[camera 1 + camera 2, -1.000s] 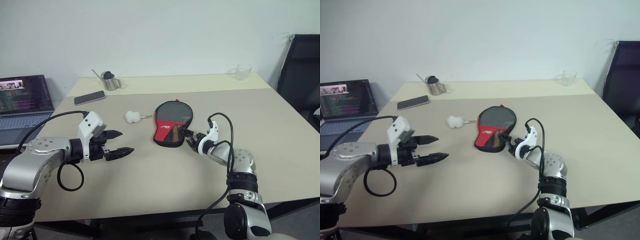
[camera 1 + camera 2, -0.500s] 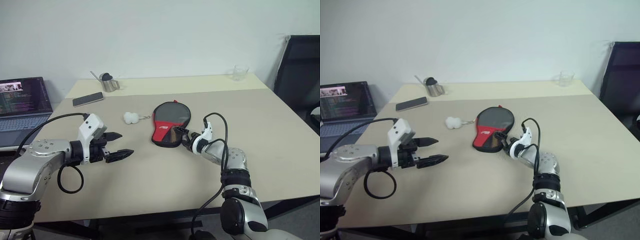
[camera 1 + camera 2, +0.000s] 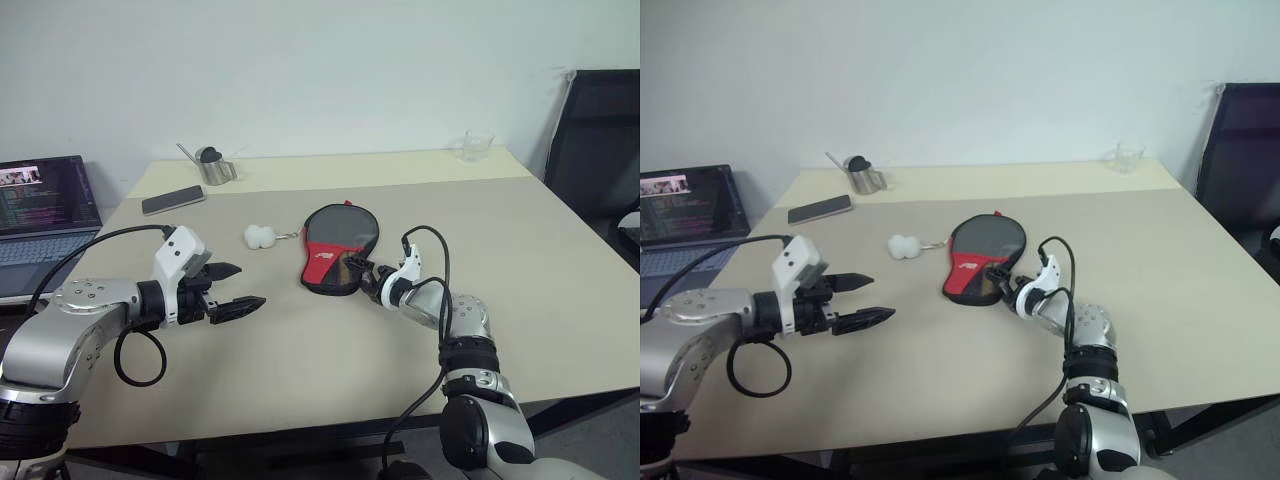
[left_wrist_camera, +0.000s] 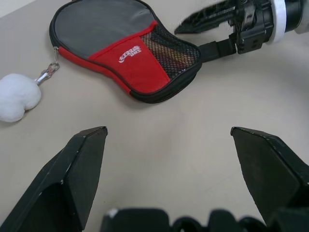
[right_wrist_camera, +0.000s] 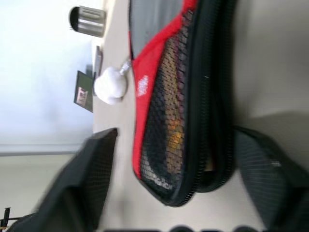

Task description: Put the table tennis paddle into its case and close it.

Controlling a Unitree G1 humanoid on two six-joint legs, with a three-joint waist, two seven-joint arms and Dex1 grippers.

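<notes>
Left eye view: one case [image 3: 335,247], one white lump [image 3: 260,236] clipped to its zip, one phone [image 3: 172,200], one metal cup [image 3: 213,167], one glass [image 3: 475,146], one laptop [image 3: 45,205]. My right gripper [image 3: 358,275] sits at the case's narrow red end, fingers straddling its edge, partly spread. Left gripper [image 3: 236,288] hangs wide, well apart, bare table [image 3: 330,350] all round. Paddle: handle glimpsed through the case's mesh.
</notes>
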